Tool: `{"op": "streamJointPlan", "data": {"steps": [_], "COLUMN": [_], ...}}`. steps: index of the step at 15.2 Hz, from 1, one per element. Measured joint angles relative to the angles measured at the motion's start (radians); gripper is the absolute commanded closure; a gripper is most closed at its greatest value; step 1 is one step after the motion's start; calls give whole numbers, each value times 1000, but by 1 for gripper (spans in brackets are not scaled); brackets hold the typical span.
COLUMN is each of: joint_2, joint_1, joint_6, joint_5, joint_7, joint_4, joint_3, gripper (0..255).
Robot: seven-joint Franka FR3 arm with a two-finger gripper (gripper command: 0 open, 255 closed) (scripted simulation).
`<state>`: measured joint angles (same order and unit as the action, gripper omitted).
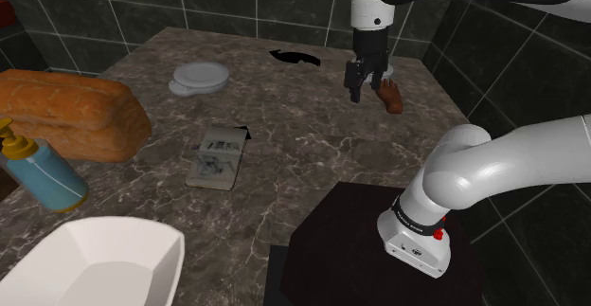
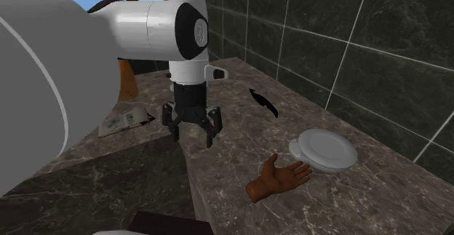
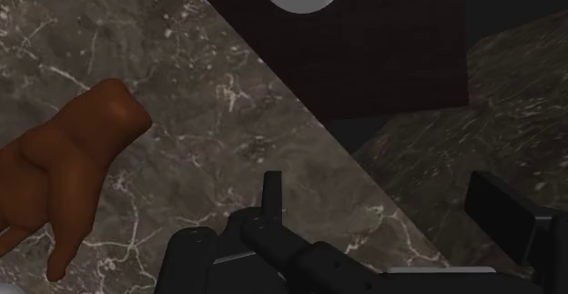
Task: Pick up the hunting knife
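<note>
- Closest to the shoulder camera is a white bowl (image 1: 90, 261) in the lower left corner. Over at the lower right, the arm (image 1: 474, 171) comes up off its dark stand (image 1: 331, 233).
- Gripper (image 1: 365, 88) hangs fingers-down over the marble counter (image 1: 284, 134), toward the far right part of it in the shoulder view. Jaws are spread wide, nothing between them, touching nothing. Second exterior view has it the same way (image 2: 193, 135), and the wrist view (image 3: 378, 187) shows the two fingers well apart over bare marble.
- Knife (image 1: 292, 58) is all black and lies flat on the counter close to the dark tiled wall (image 1: 142, 1). It's off to the shoulder view's left of the gripper and well apart from it. In the second exterior view it sits (image 2: 263, 102) beyond the gripper, to the right.
- Brown hand figure (image 1: 390, 96) lies on the counter just beside the gripper. The wrist view catches it (image 3: 64, 165) off to one side of the fingers, not between them.
- White plate (image 1: 199, 79) sits near the knife, on the shoulder view's left of it.
- Mid-counter there's a booklet (image 1: 216, 157) lying flat.
- Big bread loaf (image 1: 71, 113) is at the shoulder view's left edge, with a blue soap bottle (image 1: 43, 171) with a yellow pump just in front of it.
</note>
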<state>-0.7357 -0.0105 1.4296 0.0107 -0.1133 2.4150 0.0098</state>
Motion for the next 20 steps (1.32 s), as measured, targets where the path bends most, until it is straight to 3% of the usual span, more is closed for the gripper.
{"op": "streamJointPlan", "data": {"steps": [3, 12, 20], "joint_2": [21, 245, 522], "joint_1": [0, -1, 18], "joint_6": [20, 197, 332], "joint_5": [20, 140, 135], "joint_7": [41, 363, 635], "joint_4": [-8, -116, -317], "joint_3": [-21, -181, -278], "gripper": [0, 0, 0]}}
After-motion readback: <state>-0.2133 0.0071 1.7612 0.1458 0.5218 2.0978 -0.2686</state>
